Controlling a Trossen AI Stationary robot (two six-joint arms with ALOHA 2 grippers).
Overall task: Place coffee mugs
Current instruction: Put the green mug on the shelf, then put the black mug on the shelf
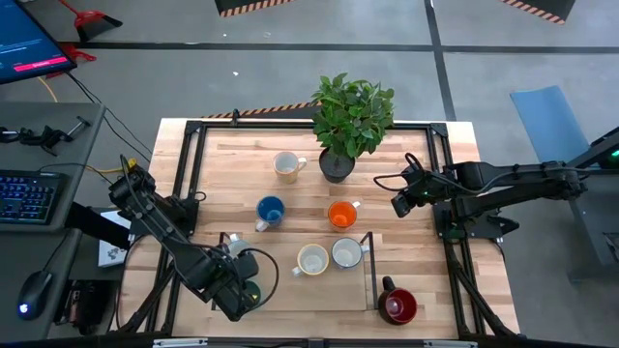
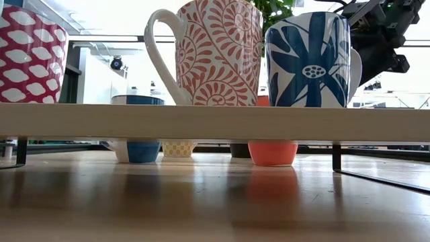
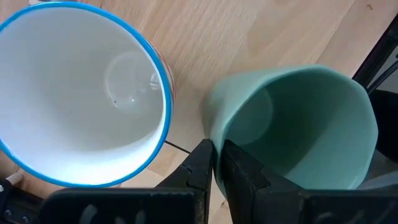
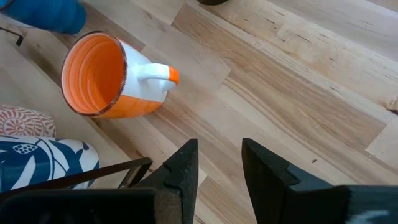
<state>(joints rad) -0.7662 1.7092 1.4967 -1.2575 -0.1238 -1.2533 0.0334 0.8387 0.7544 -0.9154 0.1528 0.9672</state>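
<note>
My left gripper is at the table's near left, shut on a teal green mug. A white mug with a blue rim stands upright right beside it. My right gripper hangs open over bare wood at the right, a short way from the orange mug, whose handle points toward it. A blue mug and a cream mug stand farther back. A red-patterned mug and a blue-flowered mug stand on a raised board. A dark red mug is near right. My left gripper pinches the teal mug's wall at its rim, one finger inside the mug and one outside. The fingers come from above, pointing down. The mug sits upright with its mouth up. Whether its base is on the wood does not show.
A potted leafy plant stands at the far middle. A black metal frame borders the wooden top, with a post by the raised board. A pink-and-white patterned mug stands at the board's left end. Bare wood lies under my right gripper.
</note>
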